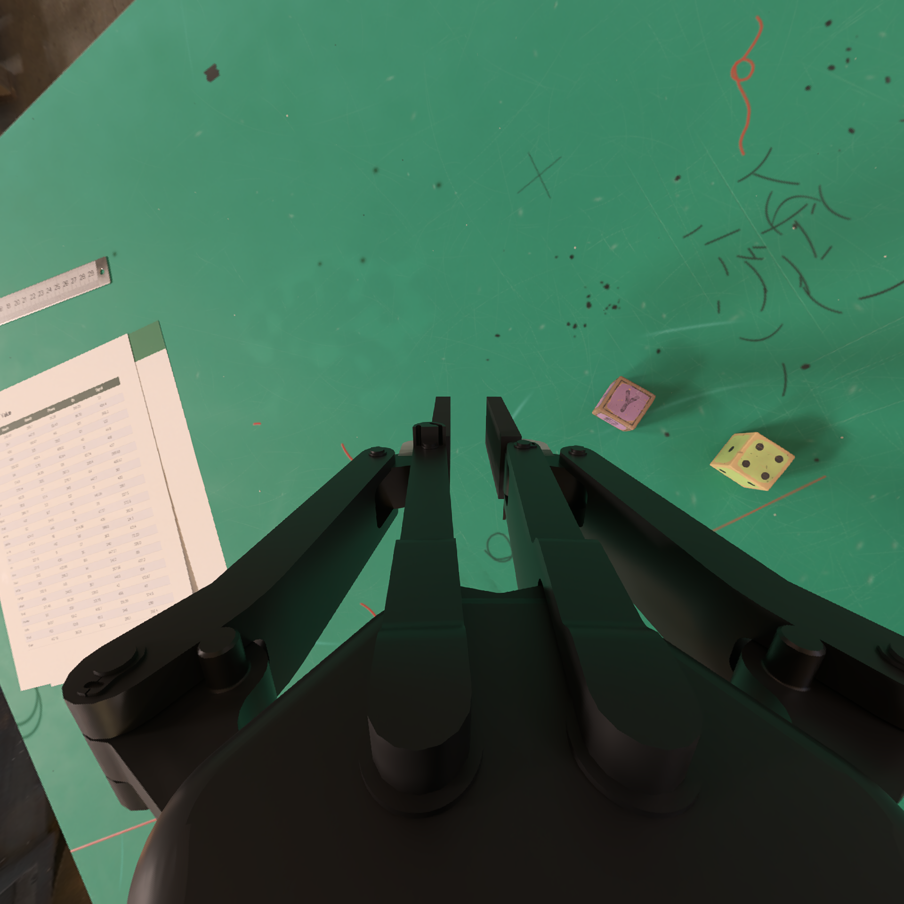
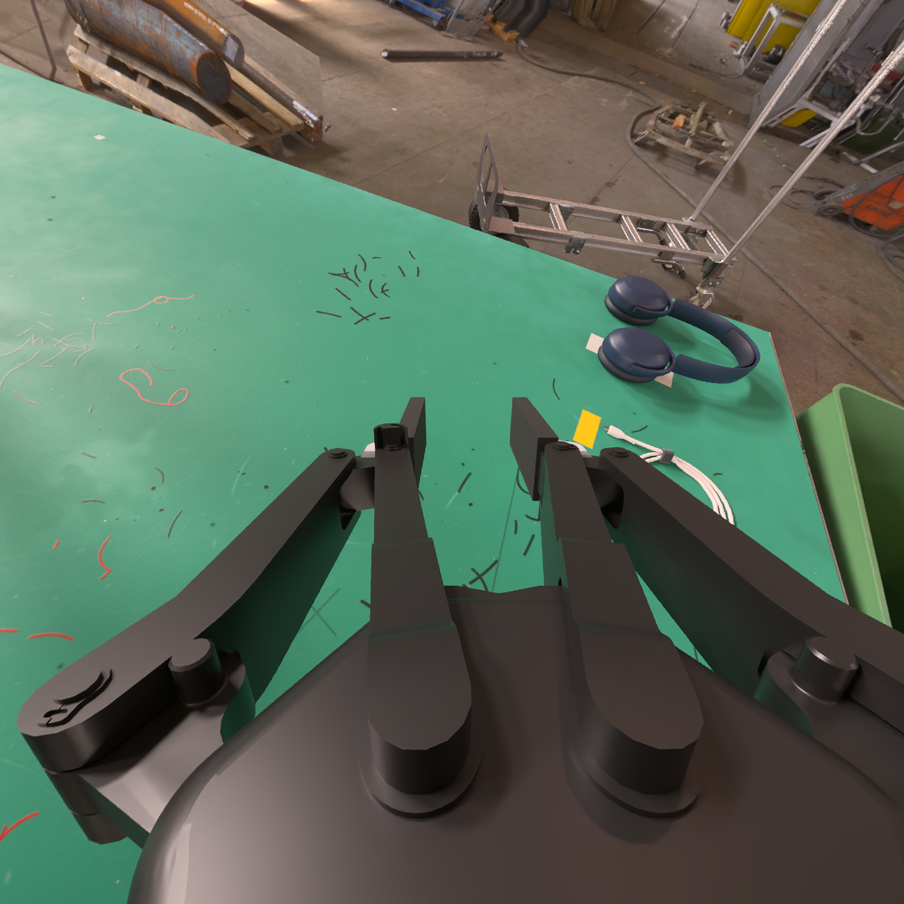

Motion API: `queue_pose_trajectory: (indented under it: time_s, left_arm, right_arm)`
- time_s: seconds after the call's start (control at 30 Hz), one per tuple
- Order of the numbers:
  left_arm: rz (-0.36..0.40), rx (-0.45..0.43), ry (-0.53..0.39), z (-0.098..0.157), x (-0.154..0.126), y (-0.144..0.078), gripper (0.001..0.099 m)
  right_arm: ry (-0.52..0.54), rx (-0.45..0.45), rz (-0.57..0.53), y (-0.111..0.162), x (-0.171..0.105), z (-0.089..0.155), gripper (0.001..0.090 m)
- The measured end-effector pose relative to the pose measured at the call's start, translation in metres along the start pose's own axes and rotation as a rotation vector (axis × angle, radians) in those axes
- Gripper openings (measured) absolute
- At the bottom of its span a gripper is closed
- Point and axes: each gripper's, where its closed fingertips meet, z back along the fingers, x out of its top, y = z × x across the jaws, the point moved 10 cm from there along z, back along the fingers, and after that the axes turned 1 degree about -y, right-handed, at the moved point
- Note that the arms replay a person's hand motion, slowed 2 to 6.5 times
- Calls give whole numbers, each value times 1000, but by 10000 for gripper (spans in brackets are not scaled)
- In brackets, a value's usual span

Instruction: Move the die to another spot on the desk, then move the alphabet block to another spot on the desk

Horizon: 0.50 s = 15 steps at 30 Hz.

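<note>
Green, scuffed tabletop [image 1: 440, 122] fills the left wrist view, with a workshop floor beyond its edge in the right one. Left gripper [image 1: 468, 408] hangs tilted above bare tabletop, fingers [image 1: 442, 416] nearly closed on nothing, a thin gap between them. Block [image 1: 623, 404] and die [image 1: 752, 460] sit apart, off to its right. Right gripper [image 2: 468, 416] hovers tilted too, fingers [image 2: 415, 420] parted and empty, near headphones [image 2: 675, 337] and a cable [image 2: 685, 469].
</note>
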Motion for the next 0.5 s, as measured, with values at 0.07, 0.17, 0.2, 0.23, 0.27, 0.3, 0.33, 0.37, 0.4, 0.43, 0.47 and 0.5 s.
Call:
queue_pose_trajectory:
  time_s: [0.07, 0.17, 0.2, 0.23, 0.27, 0.3, 0.33, 0.37, 0.4, 0.43, 0.47, 0.5]
  left_arm:
    - [4, 9, -16, 2, 1, 1, 197]
    - [15, 24, -46, 6, 2, 2, 197]
    - [19, 30, -57, 7, 2, 2, 197]
    - [24, 35, -69, 9, 3, 2, 197]
    - [28, 40, -81, 11, 3, 3, 197]
    - [33, 44, -93, 13, 4, 3, 199]
    - [38, 48, -105, 15, 4, 3, 204]
    - [43, 51, -118, 18, 5, 3, 209]
    - [48, 53, -131, 20, 6, 3, 214]
    - [53, 56, -144, 23, 6, 3, 223]
    - [59, 60, -156, 26, 7, 3, 235]
    - [64, 64, -169, 29, 7, 3, 248]
  right_arm:
    - [6, -1, 3, 0, 0, -1, 470]
    - [15, -3, 8, 1, -1, -3, 470]
    - [18, -4, 10, 2, -1, -4, 470]
    - [21, -5, 12, 2, -1, -4, 470]
    - [24, -6, 14, 2, -1, -5, 471]
    - [26, -7, 17, 2, -2, -6, 471]
    - [28, -8, 19, 3, -2, -6, 473]
    - [30, -10, 21, 3, -2, -6, 474]
    - [31, -11, 24, 3, -2, -7, 475]
    - [33, -13, 26, 3, -2, -7, 476]
    - [34, -14, 28, 4, -2, -8, 477]
    - [35, -16, 30, 4, -2, -8, 478]
